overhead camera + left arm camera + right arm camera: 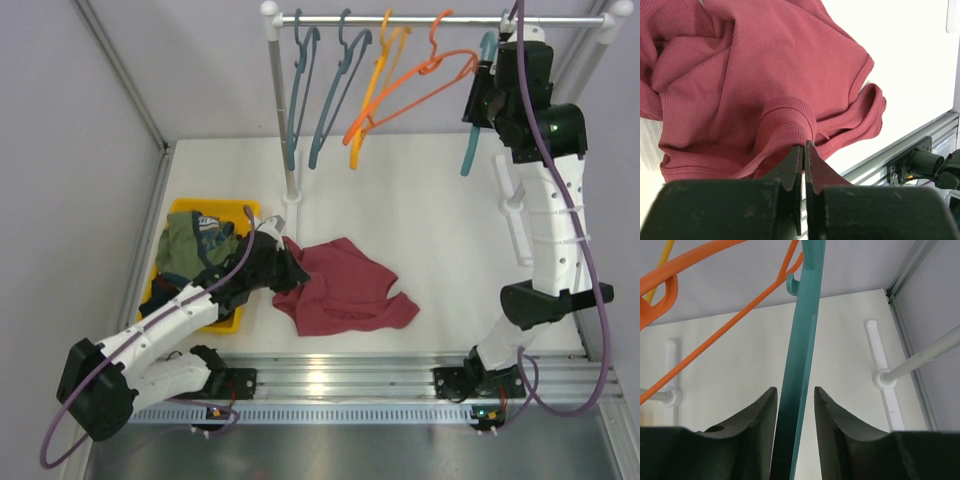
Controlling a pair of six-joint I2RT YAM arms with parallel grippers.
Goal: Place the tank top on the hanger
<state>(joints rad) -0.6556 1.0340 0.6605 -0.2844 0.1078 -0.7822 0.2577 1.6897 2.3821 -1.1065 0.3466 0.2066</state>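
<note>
Left tool (803,147) pinches the tank top (765,65); right tool (795,391) straddles the hanger (803,330).

The crumpled maroon cloth tank top (345,288) lies on the white table (430,210), the left gripper (290,268) at its edge.

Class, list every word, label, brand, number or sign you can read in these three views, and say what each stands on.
No text can be read in any view.
The tank top: plain ribbed cloth, no label showing.
The hanger: bare plastic, no marking.
The olive garment in the yellow bin: too small to tell whether it carries print.
</note>
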